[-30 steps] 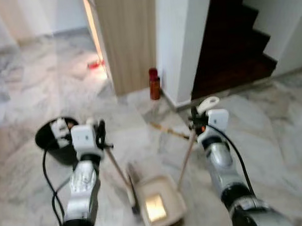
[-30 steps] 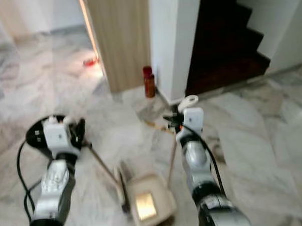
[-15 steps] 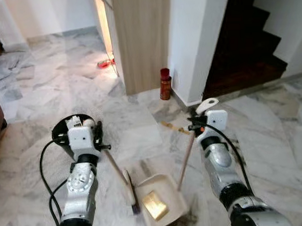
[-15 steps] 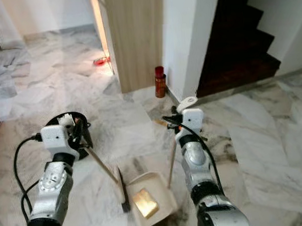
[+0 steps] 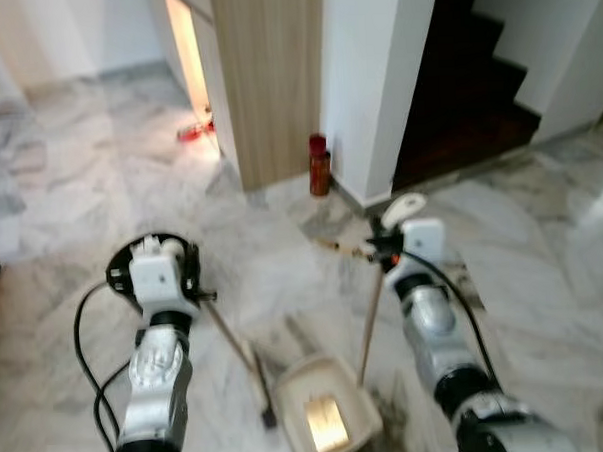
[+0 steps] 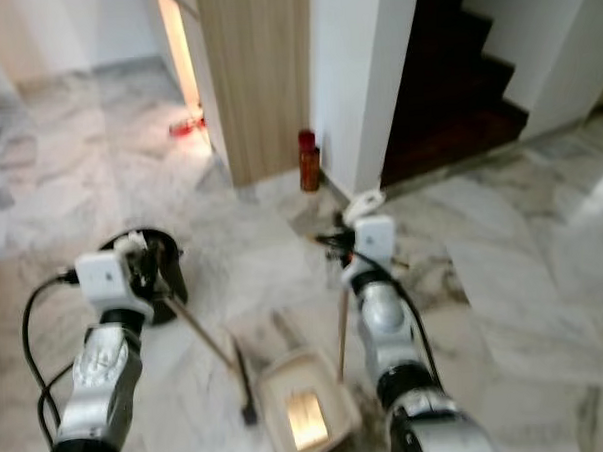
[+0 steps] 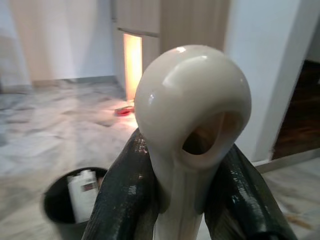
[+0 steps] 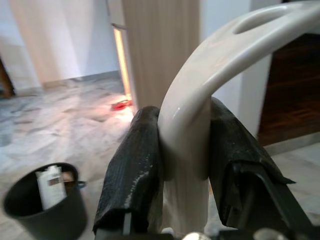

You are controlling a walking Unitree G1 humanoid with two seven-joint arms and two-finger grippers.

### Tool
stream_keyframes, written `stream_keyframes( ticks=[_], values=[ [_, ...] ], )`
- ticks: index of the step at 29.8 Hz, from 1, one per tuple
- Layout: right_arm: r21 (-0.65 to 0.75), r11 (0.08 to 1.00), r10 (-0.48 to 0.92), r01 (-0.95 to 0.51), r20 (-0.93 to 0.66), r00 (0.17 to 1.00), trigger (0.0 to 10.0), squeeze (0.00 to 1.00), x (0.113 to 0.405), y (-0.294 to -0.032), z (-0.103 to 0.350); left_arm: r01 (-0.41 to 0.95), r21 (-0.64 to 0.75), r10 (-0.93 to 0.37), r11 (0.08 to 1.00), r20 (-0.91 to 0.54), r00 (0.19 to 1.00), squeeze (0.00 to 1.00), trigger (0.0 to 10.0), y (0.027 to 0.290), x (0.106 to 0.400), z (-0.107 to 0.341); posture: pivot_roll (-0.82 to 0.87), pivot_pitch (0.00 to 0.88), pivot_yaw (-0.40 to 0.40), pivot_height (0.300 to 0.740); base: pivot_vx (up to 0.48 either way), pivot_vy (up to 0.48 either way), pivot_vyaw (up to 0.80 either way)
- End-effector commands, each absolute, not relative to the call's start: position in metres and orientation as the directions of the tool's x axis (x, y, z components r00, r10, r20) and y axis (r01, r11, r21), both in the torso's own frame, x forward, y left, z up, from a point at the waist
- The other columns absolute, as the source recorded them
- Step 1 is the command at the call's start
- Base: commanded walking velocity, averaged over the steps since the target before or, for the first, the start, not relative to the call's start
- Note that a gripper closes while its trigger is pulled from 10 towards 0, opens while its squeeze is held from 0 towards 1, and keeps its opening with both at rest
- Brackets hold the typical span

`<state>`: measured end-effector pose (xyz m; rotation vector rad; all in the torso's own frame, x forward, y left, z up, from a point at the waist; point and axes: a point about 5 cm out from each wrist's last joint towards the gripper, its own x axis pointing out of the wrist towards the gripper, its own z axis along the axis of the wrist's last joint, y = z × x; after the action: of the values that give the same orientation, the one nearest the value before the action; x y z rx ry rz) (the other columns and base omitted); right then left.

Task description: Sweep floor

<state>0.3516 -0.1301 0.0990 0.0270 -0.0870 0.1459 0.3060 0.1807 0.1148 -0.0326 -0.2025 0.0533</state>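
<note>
The dustpan (image 5: 328, 417) is being carried along over the marble floor (image 5: 70, 196) below and between both end effectors, mouth up to catch debris. The right end effector (image 5: 387, 250) is clenching the dustpan's long handle (image 5: 369, 318), steadying it, while the left end effector (image 5: 192, 281) is clamping the broom handle (image 5: 231, 339), angling its head toward the pan; the black bin (image 5: 133, 273) is sitting just beside the left end effector, probably for emptying.

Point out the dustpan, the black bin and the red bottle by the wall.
dustpan (image 5: 328, 421), left eye view, on the yellowish patch inside its pan.
black bin (image 6: 170, 277), right eye view, on its outer wall.
red bottle (image 5: 319, 166), left eye view, on the middle of its body.
</note>
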Motion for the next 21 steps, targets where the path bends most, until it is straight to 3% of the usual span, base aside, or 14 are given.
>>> stream_keyframes(
  ticks=[1, 19, 21],
  values=[
    [0.040, 0.988, 0.139, -0.146, 0.142, 0.980, 10.0, 0.00, 0.3556, -0.1282, 0.1107, -0.051, -0.021, 0.055, 0.998, 0.251, 0.966, 0.00, 10.0, 0.1801, 0.3085, 0.1269, 0.00, 0.000, 0.039, 0.740, 0.000, 0.000, 0.80],
    [0.051, 0.987, 0.143, -0.151, 0.142, 0.980, 10.0, 0.00, 0.3556, -0.1271, 0.1107, -0.058, -0.016, 0.061, 0.998, 0.258, 0.964, 0.00, 10.0, 0.1810, 0.3083, 0.1276, 0.01, 0.000, 0.037, 0.740, 0.000, 0.000, 0.80],
    [0.054, 0.987, 0.143, -0.151, 0.136, 0.980, 10.0, 0.00, 0.3556, -0.1270, 0.1100, -0.059, -0.016, 0.061, 0.998, 0.259, 0.964, 0.00, 10.0, 0.1811, 0.3083, 0.1277, 0.01, 0.000, 0.037, 0.740, 0.000, 0.000, 0.00]
  ],
)
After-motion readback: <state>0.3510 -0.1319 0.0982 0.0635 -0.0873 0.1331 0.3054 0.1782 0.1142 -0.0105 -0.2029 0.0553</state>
